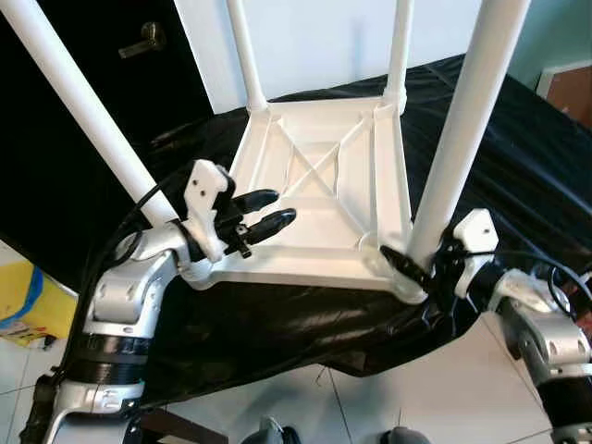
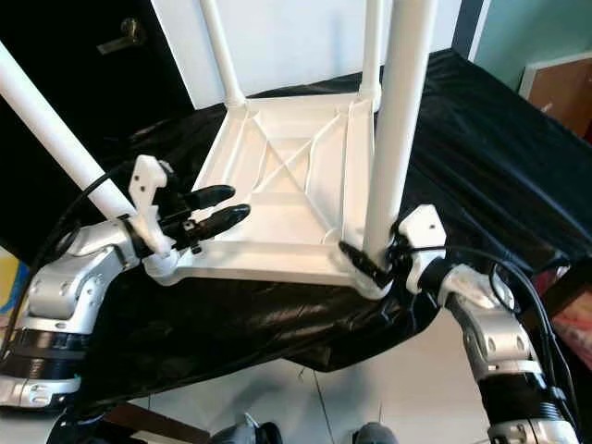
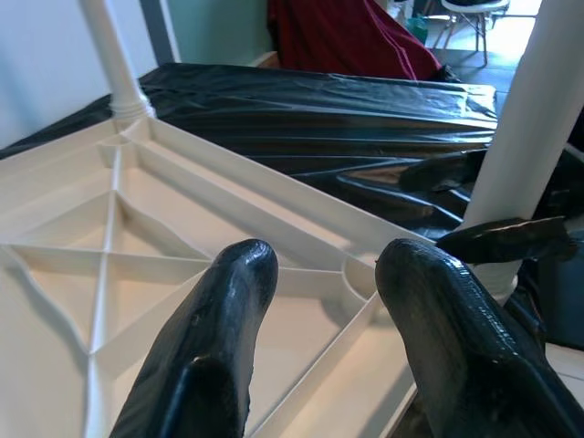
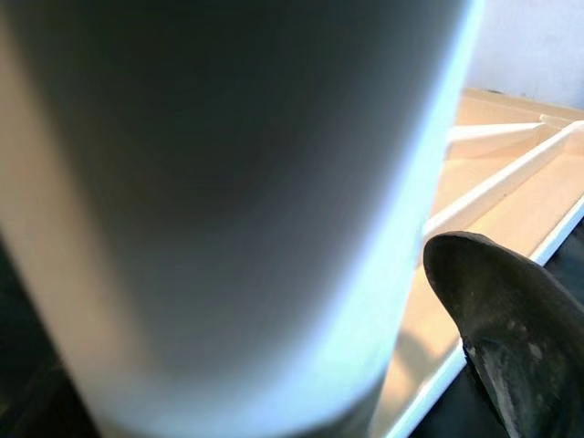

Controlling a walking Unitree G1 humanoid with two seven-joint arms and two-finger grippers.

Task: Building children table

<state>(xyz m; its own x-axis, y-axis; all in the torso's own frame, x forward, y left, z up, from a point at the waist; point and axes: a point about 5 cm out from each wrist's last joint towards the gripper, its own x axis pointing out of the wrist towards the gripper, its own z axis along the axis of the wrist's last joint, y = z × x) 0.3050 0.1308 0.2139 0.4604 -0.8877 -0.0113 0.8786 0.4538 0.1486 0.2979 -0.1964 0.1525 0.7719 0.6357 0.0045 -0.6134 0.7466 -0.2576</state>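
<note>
Children's table [image 1: 319, 176], white moulded plastic, lies upside down on a black sheet [image 1: 518, 157], its ribbed underside facing up and all four legs standing in the corner sockets. It looks light and stiff, with smooth, glossy surfaces that could slip under hard fingers; the long legs give leverage, so pushing high on one would probably tip or skid the whole frame on the slick sheet. The right gripper [image 1: 412, 268] sits at the foot of the near right leg [image 1: 458, 139], one black finger on each side of the tube just above the socket, apparently clasping it, though the right wrist view is too close to confirm firm contact. That low spot seems the best hold: close to the socket, where the tube is braced and force goes straight down. The left gripper [image 1: 264, 213] hangs with fingers parted and empty over the table's underside, just inside the rim, with the near left leg [image 1: 88, 111] rising behind its wrist. The rim and ribs below it offer firm edges for steadying the frame.
</note>
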